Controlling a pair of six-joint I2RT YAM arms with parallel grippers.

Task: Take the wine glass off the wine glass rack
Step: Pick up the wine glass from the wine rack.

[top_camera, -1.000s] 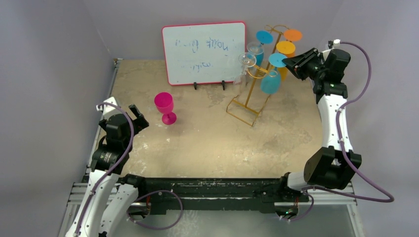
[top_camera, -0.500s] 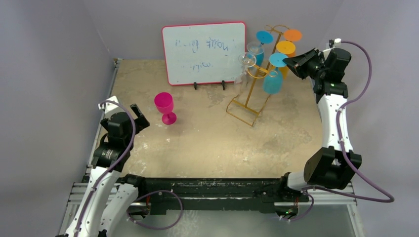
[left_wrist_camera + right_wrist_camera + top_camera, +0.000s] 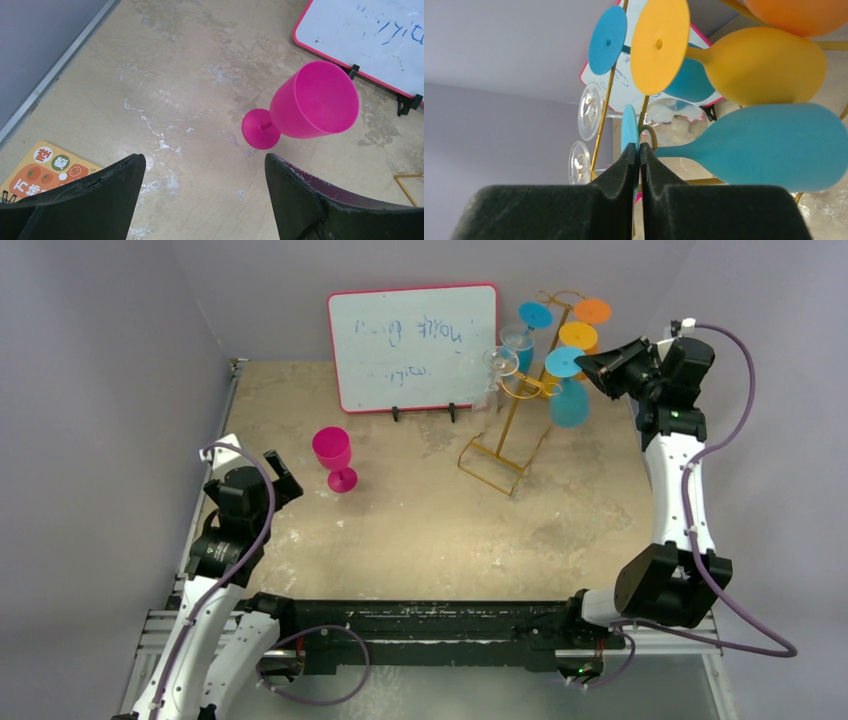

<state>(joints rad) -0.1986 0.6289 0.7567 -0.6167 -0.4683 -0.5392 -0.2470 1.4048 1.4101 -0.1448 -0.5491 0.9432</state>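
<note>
Blue wine glass (image 3: 571, 403) hangs bowl-down at the right side of the wine glass rack (image 3: 513, 420), far right on the counter (image 3: 420, 530). My right hand (image 3: 639, 148) is pinched narrow on the edge of its foot disc. The rack also carries a yellow glass (image 3: 764, 65), an orange glass (image 3: 796, 12), a second blue glass (image 3: 608, 40) and two clear glasses (image 3: 589, 111). My left hand (image 3: 204, 157) stands wide at near left, with a pink glass (image 3: 310, 102) upright beyond it.

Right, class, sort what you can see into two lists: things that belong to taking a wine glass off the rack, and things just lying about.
Job: gold rack; lower blue glass, its foot pinched in the right gripper.
Lying about: whiteboard; pink glass, standing upright; orange sticker; left gripper, open and holding nothing.
</note>
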